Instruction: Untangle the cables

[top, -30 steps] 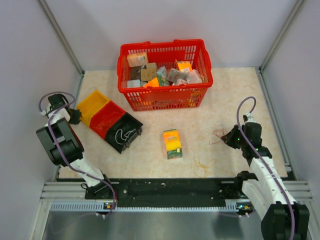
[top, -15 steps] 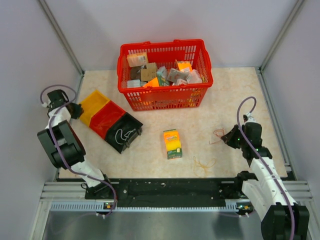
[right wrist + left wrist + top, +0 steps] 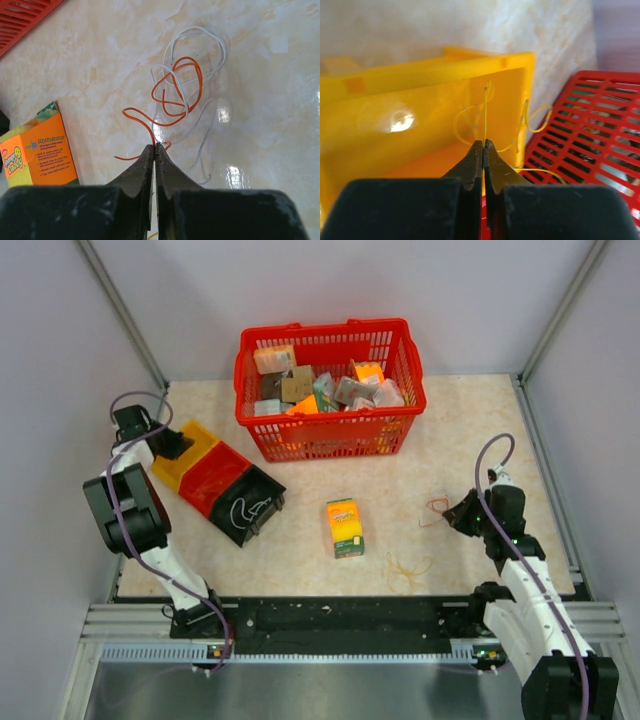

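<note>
**Left gripper** (image 3: 484, 143): fingers pressed together, clamped on the yellow wire (image 3: 485, 112).
- The wire stands straight up from the tips, then curls into loops on both sides of them. One strand trails off to the right.
- Behind the tips is the inner wall of the yellow bin (image 3: 395, 100).
- To the right of the tips is the mesh of the red basket (image 3: 590, 130).
- In the top view, the red bin (image 3: 215, 478) comes next in the row past the yellow bin, then the black bin (image 3: 266, 487). A white cord (image 3: 245, 508) lies curled inside the black bin.

**Right gripper** (image 3: 154, 146): fingers together, pinching one end of the orange wire (image 3: 176, 104) low over the table (image 3: 260, 100).
- Just beyond the tips the orange wire rises into a small knot of loops.
- The white wire (image 3: 200, 29) is threaded through that knot. Its wider loop lies farther out, and a tail runs back down to the right of the tips.
- The box (image 3: 37, 150) lies flat to the left of the fingers, apart from the wires.
- In the top view, a tan loop (image 3: 405, 565) lies on the table on its own, between the box and this arm's base. It touches neither the gripper nor the orange wire.
</note>
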Controlling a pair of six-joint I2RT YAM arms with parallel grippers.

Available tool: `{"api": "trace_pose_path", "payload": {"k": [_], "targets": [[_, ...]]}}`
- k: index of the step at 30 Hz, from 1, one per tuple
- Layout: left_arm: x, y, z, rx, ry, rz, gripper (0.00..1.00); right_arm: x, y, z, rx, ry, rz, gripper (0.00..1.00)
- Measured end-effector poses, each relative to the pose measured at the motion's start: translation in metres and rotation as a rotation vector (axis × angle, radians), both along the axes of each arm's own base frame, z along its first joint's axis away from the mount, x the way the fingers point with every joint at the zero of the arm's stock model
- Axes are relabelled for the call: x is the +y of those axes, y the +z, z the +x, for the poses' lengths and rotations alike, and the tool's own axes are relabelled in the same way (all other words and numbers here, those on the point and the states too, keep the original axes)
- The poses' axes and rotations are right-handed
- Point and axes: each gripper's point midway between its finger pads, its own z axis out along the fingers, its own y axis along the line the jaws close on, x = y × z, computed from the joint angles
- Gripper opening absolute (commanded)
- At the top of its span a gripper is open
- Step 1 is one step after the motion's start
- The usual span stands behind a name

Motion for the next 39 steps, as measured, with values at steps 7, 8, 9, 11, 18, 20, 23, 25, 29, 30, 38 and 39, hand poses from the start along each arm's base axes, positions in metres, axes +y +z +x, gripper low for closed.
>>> {"api": "trace_pose_path", "payload": {"k": [7, 8, 9, 11, 18, 20, 23, 25, 29, 30, 38, 39], "targets": [[0.011, -0.028, -0.031, 0.105, 0.080, 0.038, 0.00, 0.000, 0.000, 0.000, -0.001, 0.000, 0.000, 0.00], [0.013, -0.026, -0.034, 0.108, 0.094, 0.048, 0.00, 0.000, 0.000, 0.000, -0.002, 0.000, 0.000, 0.00], [0.017, -0.024, -0.036, 0.111, 0.110, 0.060, 0.02, 0.000, 0.000, 0.000, -0.002, 0.000, 0.000, 0.00], [0.024, -0.020, -0.039, 0.116, 0.141, 0.081, 0.20, 0.000, 0.000, 0.000, -0.002, 0.000, 0.000, 0.00], [0.027, -0.014, -0.048, 0.142, 0.159, 0.090, 0.81, 0.000, 0.004, 0.001, -0.017, 0.001, 0.000, 0.00], [0.020, -0.001, -0.052, 0.115, 0.150, 0.092, 0.81, 0.001, 0.004, 0.001, -0.017, 0.005, 0.002, 0.00], [-0.004, 0.037, -0.066, 0.026, 0.106, 0.115, 0.77, 0.003, 0.006, 0.000, -0.016, 0.015, 0.009, 0.00], [-0.035, 0.072, -0.076, -0.074, 0.034, 0.146, 0.77, 0.006, 0.014, 0.001, -0.024, 0.032, 0.015, 0.00], [-0.130, 0.145, -0.110, -0.329, -0.227, 0.225, 0.80, 0.024, 0.053, 0.005, -0.085, 0.113, 0.057, 0.00], [-0.149, 0.156, -0.120, -0.377, -0.285, 0.233, 0.82, 0.030, 0.065, 0.006, -0.106, 0.137, 0.070, 0.00], [-0.303, 0.199, -0.215, -0.685, -0.861, 0.201, 0.73, 0.064, 0.157, -0.006, -0.275, 0.303, 0.188, 0.00], [-0.324, 0.199, -0.230, -0.709, -0.946, 0.186, 0.68, 0.067, 0.165, -0.007, -0.289, 0.318, 0.202, 0.00]]}}
